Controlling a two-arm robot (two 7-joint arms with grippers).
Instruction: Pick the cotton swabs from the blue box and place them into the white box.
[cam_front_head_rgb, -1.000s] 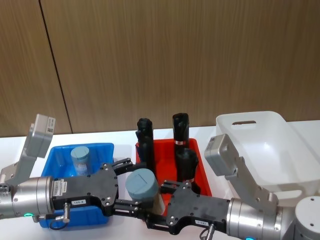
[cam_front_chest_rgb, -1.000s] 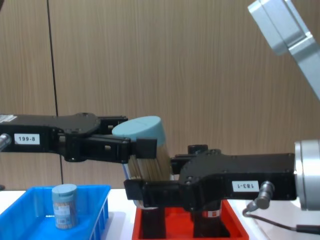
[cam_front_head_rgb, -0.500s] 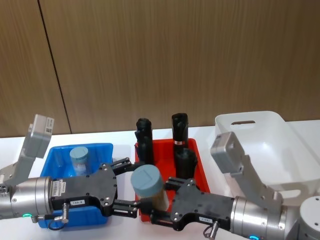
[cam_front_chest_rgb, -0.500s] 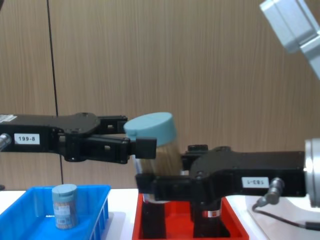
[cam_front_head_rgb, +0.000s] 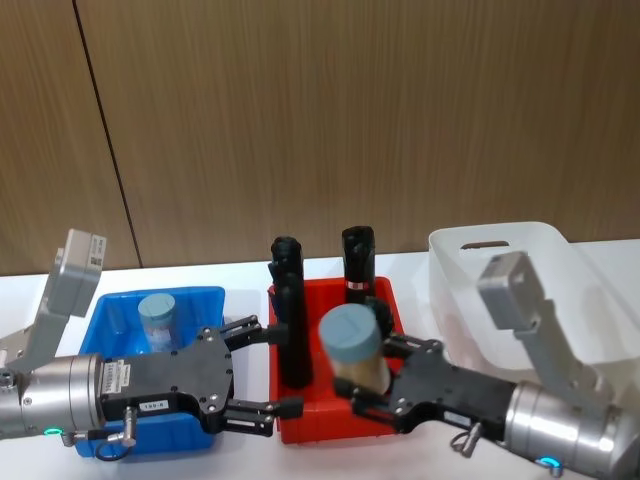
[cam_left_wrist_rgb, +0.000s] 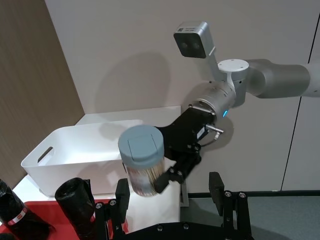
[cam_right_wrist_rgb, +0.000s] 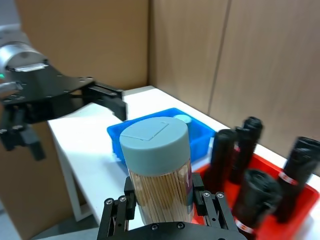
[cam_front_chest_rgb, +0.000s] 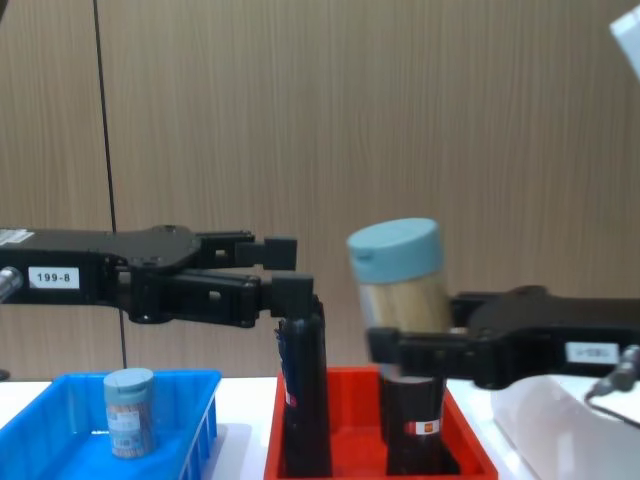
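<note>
One jar of cotton swabs (cam_front_head_rgb: 352, 340) stands upright, pinched in the right gripper (cam_front_head_rgb: 368, 388) fingers, likely for the white box (cam_front_head_rgb: 500, 232) beyond; left gripper (cam_front_head_rgb: 268, 366) fingers spread.

We read "199-8" on a white sticker (cam_front_chest_rgb: 53, 278) on the black body behind the left gripper (cam_front_chest_rgb: 288, 264), above the blue box (cam_front_chest_rgb: 50, 425). A second white sticker (cam_front_chest_rgb: 595, 352), on the body behind the right gripper (cam_front_chest_rgb: 400, 340), far right of the blue box, is too blurred for us to read. The label on the cotton swabs jar (cam_front_chest_rgb: 129, 412) inside the blue box, and the red-white band (cam_front_chest_rgb: 418, 428) on a black roll (cam_front_chest_rgb: 412, 452) right of it, carry print too small for us.
</note>
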